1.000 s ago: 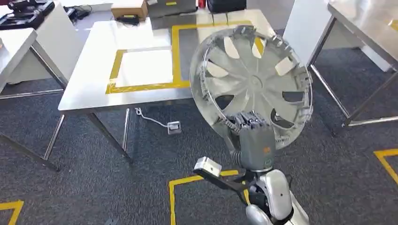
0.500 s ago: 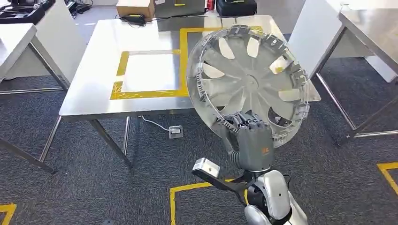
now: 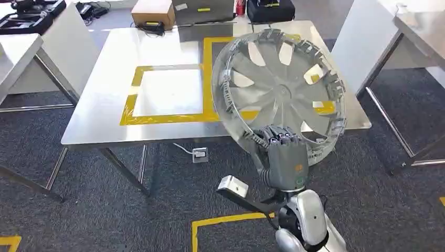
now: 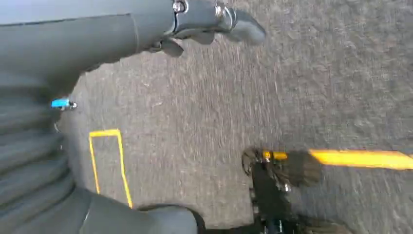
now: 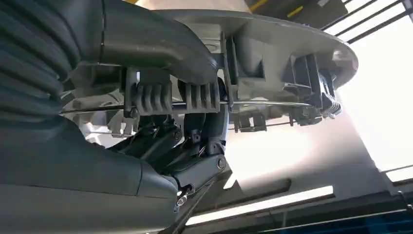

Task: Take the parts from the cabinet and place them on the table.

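Your right hand (image 3: 283, 152) is clamped on the lower rim of the wheel cover (image 3: 281, 92), fingers curled over the edge from below. In the right wrist view the thumb and the darker fingers (image 5: 195, 97) pinch the ribbed clip ring on the cover's inner side.

The wheel cover stands nearly on edge, tipped a little back from you, so its round face runs up and down and its hollow, clip-lined side faces you. Being a disc, it has no real long axis; its flat plane is roughly upright and squared toward you.

Take the steel surface (image 3: 105, 105) as your landmark. The cover is held in the air at the surface's near right corner, overlapping its near edge in the head view; you cannot tell from here whether it is over the top or short of it. Yellow tape (image 3: 168, 116) marks a rectangle on the surface, to the cover's left. A cardboard box (image 3: 154, 13) sits at the surface's far edge, and a cable with a small plug box (image 3: 200, 155) lies on the carpet beneath the near edge.

Your left hand (image 4: 146, 29) hangs over the carpet (image 4: 204, 97), holding nothing, fingers loosely extended.
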Tool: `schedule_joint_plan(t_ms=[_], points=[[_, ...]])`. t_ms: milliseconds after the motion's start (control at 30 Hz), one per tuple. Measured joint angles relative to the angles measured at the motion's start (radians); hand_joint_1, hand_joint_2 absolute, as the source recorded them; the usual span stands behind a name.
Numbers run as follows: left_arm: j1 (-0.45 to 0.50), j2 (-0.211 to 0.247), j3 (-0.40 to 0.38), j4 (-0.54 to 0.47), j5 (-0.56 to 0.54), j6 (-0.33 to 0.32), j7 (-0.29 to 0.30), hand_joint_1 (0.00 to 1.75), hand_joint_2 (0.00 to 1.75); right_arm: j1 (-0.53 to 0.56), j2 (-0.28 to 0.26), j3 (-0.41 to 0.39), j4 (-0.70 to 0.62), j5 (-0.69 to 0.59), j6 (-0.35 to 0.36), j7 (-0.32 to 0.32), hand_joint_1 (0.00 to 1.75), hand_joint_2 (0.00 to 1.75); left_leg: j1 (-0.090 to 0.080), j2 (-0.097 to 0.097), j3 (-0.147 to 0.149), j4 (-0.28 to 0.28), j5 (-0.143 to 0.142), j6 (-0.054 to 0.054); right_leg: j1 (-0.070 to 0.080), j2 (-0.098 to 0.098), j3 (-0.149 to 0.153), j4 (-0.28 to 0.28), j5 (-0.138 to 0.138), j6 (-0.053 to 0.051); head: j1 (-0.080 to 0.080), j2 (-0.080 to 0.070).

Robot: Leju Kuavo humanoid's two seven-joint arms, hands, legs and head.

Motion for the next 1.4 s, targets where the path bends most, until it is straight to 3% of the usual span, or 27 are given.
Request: schedule_joint_plan(t_ms=[100, 133, 167, 200, 233, 267, 300, 333, 433, 500, 567, 633, 667, 700, 767, 800, 833, 933, 967, 1033, 1100, 1133, 1167, 1200, 1300, 1333, 1400], points=[[0.003, 0.002, 0.000, 0.000, 0.000, 0.000, 0.000, 0.00, 1.75, 0.000, 0.000, 0.000, 0.000, 0.001, -0.002, -0.002, 1.75, 1.75, 0.002, 0.006, -0.138, 0.184, -0.091, -0.010, 0.000, 0.001, 0.026, 0.000, -0.027, -0.003, 0.000, 0.000], [0.005, 0.002, 0.000, 0.000, 0.000, 0.000, 0.000, 0.00, 1.75, 0.001, 0.000, 0.000, 0.000, 0.001, -0.002, -0.002, 1.75, 1.75, 0.002, 0.006, -0.163, 0.193, -0.108, -0.010, 0.000, 0.002, 0.041, 0.000, -0.039, -0.002, 0.000, 0.000], [0.006, 0.003, 0.000, 0.000, -0.001, 0.000, 0.000, 0.00, 1.75, 0.001, 0.000, 0.000, 0.001, 0.001, -0.002, -0.002, 1.75, 1.75, 0.002, 0.006, -0.166, 0.161, -0.099, -0.009, -0.001, 0.002, 0.059, 0.000, -0.053, -0.001, 0.000, 0.000], [0.006, 0.003, 0.000, 0.000, -0.002, 0.000, -0.002, 0.00, 1.75, 0.001, 0.000, 0.000, 0.002, 0.001, -0.002, -0.002, 1.75, 1.75, 0.002, 0.007, -0.155, 0.099, -0.062, -0.006, -0.002, 0.002, 0.079, 0.000, -0.067, 0.001, 0.000, 0.000], [0.006, 0.004, 0.000, 0.000, -0.002, 0.000, -0.005, 0.00, 1.75, 0.000, 0.000, 0.000, 0.002, 0.001, -0.002, -0.002, 1.75, 1.75, 0.002, 0.008, -0.139, 0.022, -0.001, -0.005, -0.004, 0.001, 0.098, 0.000, -0.080, 0.005, 0.001, 0.000], [0.008, 0.004, 0.000, 0.000, -0.003, 0.000, -0.005, 0.00, 1.75, 0.000, 0.000, 0.000, 0.002, 0.001, -0.001, -0.002, 1.75, 1.75, 0.003, 0.013, -0.125, -0.053, 0.088, -0.004, -0.004, -0.001, 0.105, -0.001, -0.094, 0.011, 0.000, 0.000], [0.010, 0.004, 0.000, 0.002, -0.003, 0.000, -0.005, 0.00, 1.75, -0.002, 0.000, 0.000, 0.003, 0.001, -0.002, -0.002, 1.75, 1.75, 0.001, 0.021, -0.128, -0.094, 0.144, 0.006, 0.000, 0.000, 0.123, 0.008, -0.109, 0.018, -0.003, 0.000], [0.007, 0.004, 0.000, 0.002, -0.005, 0.000, -0.005, 0.00, 1.75, -0.003, 0.000, 0.000, 0.003, 0.002, -0.005, -0.002, 1.75, 1.75, -0.003, 0.022, -0.119, -0.088, 0.118, 0.020, 0.003, 0.002, 0.118, -0.001, -0.114, 0.024, -0.004, 0.000], [0.005, 0.003, 0.000, 0.002, -0.010, 0.000, -0.006, 0.00, 1.75, -0.007, 0.000, 0.000, 0.003, 0.002, -0.005, -0.003, 1.75, 1.75, 0.000, 0.014, -0.105, -0.093, 0.119, 0.044, 0.002, 0.003, 0.127, 0.012, -0.106, 0.042, -0.005, 0.000], [0.005, 0.003, 0.000, 0.002, -0.010, 0.000, -0.005, 0.00, 1.75, -0.008, 0.000, 0.000, 0.004, 0.002, -0.005, -0.004, 1.75, 1.75, 0.001, 0.010, -0.084, -0.102, 0.106, 0.057, 0.000, 0.001, 0.066, 0.117, -0.092, 0.048, 0.001, 0.000], [0.003, 0.005, 0.000, 0.002, -0.010, 0.000, -0.004, 0.00, 1.75, -0.008, 0.000, 0.000, 0.005, 0.000, -0.004, -0.006, 1.75, 1.75, -0.001, 0.006, -0.069, -0.102, 0.089, 0.062, 0.001, 0.001, -0.036, 0.252, -0.148, 0.052, 0.003, 0.000], [0.005, 0.005, 0.000, 0.002, -0.010, 0.000, -0.004, 0.00, 1.75, -0.008, -0.001, 0.000, 0.008, -0.001, -0.001, -0.008, 1.75, 1.75, -0.004, 0.001, -0.046, -0.102, 0.068, 0.064, 0.003, 0.001, -0.101, 0.301, -0.211, 0.049, 0.004, 0.000], [0.006, 0.005, 0.000, 0.002, -0.010, 0.000, -0.004, 0.00, 1.75, -0.008, -0.001, 0.000, 0.010, -0.002, -0.001, -0.008, 1.75, 1.75, -0.006, -0.002, -0.031, -0.102, 0.057, 0.064, 0.004, 0.001, -0.108, 0.279, -0.205, 0.045, 0.004, 0.000], [0.006, 0.005, 0.000, 0.002, -0.010, 0.001, -0.004, 0.00, 1.75, -0.008, -0.001, 0.000, 0.013, -0.002, 0.000, -0.008, 1.75, 1.75, -0.009, -0.005, -0.013, -0.103, 0.045, 0.064, 0.008, 0.002, -0.101, 0.226, -0.170, 0.037, 0.005, 0.000], [0.006, 0.003, 0.000, 0.002, -0.010, 0.001, -0.004, 0.00, 1.75, -0.009, -0.001, 0.000, 0.014, -0.002, 0.001, -0.009, 1.75, 1.75, -0.015, -0.007, 0.021, -0.104, 0.020, 0.063, 0.021, 0.002, -0.067, 0.069, -0.026, 0.011, 0.006, 0.000], [0.005, 0.000, 0.000, 0.005, -0.010, 0.001, -0.004, 0.00, 1.75, -0.011, -0.001, 0.000, 0.015, -0.002, 0.001, -0.011, 1.75, 1.75, -0.020, -0.008, 0.031, -0.098, 0.009, 0.060, 0.034, 0.005, -0.069, 0.015, 0.039, -0.003, 0.004, 0.000], [0.004, 0.001, 0.001, 0.005, -0.010, 0.002, -0.004, 0.00, 1.75, -0.014, -0.001, 0.000, 0.016, -0.003, 0.002, -0.010, 1.75, 1.75, -0.020, -0.014, 0.031, -0.102, -0.002, 0.052, 0.032, 0.011, -0.064, 0.017, 0.015, -0.003, 0.004, 0.000], [0.003, 0.002, 0.001, 0.005, -0.008, 0.002, -0.004, 0.00, 1.75, -0.019, -0.001, 0.000, 0.017, -0.004, 0.002, -0.009, 1.75, 1.75, -0.022, -0.011, 0.064, -0.109, -0.005, 0.037, 0.026, 0.009, -0.025, -0.006, 0.017, -0.015, 0.004, 0.000], [0.003, 0.003, 0.001, 0.003, -0.008, 0.002, -0.003, 0.00, 1.75, -0.019, 0.000, 0.000, 0.017, -0.004, 0.002, -0.009, 1.75, 1.75, -0.020, -0.007, 0.058, -0.096, -0.010, 0.031, 0.021, 0.007, -0.008, -0.012, 0.018, -0.016, 0.003, 0.000], [0.000, 0.000, 0.001, 0.003, -0.008, 0.003, -0.004, 0.00, 1.75, -0.022, 0.001, 0.000, 0.017, -0.003, 0.002, -0.009, 1.75, 1.75, -0.017, 0.000, -0.005, 0.022, -0.013, 0.019, 0.020, 0.005, 0.010, -0.013, 0.008, -0.025, 0.000, 0.000], [0.002, 0.001, 0.001, 0.003, -0.008, 0.001, -0.008, 0.00, 1.75, -0.022, 0.001, 0.000, 0.017, -0.002, 0.001, -0.010, 1.75, 1.75, -0.010, 0.002, -0.098, 0.145, -0.089, 0.011, 0.018, 0.006, 0.023, -0.013, -0.010, -0.026, 0.000, 0.000], [0.005, 0.001, 0.001, 0.004, -0.008, 0.001, -0.011, 0.00, 1.75, -0.022, 0.001, 0.000, 0.017, -0.003, 0.001, -0.009, 1.75, 1.75, -0.008, 0.002, -0.131, 0.173, -0.117, 0.007, 0.016, 0.008, 0.034, -0.013, -0.019, -0.025, -0.001, 0.000], [0.007, 0.002, 0.001, 0.004, -0.008, 0.001, -0.014, 0.00, 1.75, -0.021, 0.001, 0.000, 0.017, -0.003, 0.001, -0.008, 1.75, 1.75, -0.006, 0.003, -0.144, 0.164, -0.119, 0.003, 0.014, 0.009, 0.046, -0.013, -0.029, -0.023, -0.001, 0.000], [0.007, 0.002, 0.001, 0.004, -0.011, 0.001, -0.010, 0.00, 1.75, -0.019, 0.001, 0.000, 0.017, -0.004, 0.001, -0.007, 1.75, 1.75, -0.004, 0.004, -0.143, 0.122, -0.092, 0.000, 0.012, 0.009, 0.061, -0.013, -0.041, -0.021, 0.000, 0.000], [0.012, 0.002, 0.001, 0.005, -0.018, 0.001, 0.002, 0.00, 1.75, -0.019, 0.001, 0.000, 0.018, -0.004, 0.001, -0.005, 1.75, 1.75, 0.002, 0.008, -0.099, -0.105, 0.131, -0.002, 0.008, 0.009, 0.089, -0.011, -0.076, -0.007, -0.002, 0.000], [0.011, 0.003, 0.001, 0.007, -0.021, 0.001, 0.001, 0.00, 1.75, -0.020, 0.001, 0.000, 0.019, -0.003, 0.002, -0.005, 1.75, 1.75, -0.002, 0.009, -0.106, -0.106, 0.101, 0.007, 0.009, 0.012, 0.099, -0.003, -0.082, -0.002, -0.005, 0.000], [0.013, 0.003, 0.001, 0.006, -0.026, 0.000, 0.005, 0.00, 1.75, -0.020, 0.001, 0.001, 0.019, -0.002, 0.000, -0.004, 1.75, 1.75, -0.004, 0.008, -0.099, -0.102, 0.120, 0.023, 0.011, 0.015, 0.094, -0.008, -0.091, 0.011, -0.004, 0.000]])
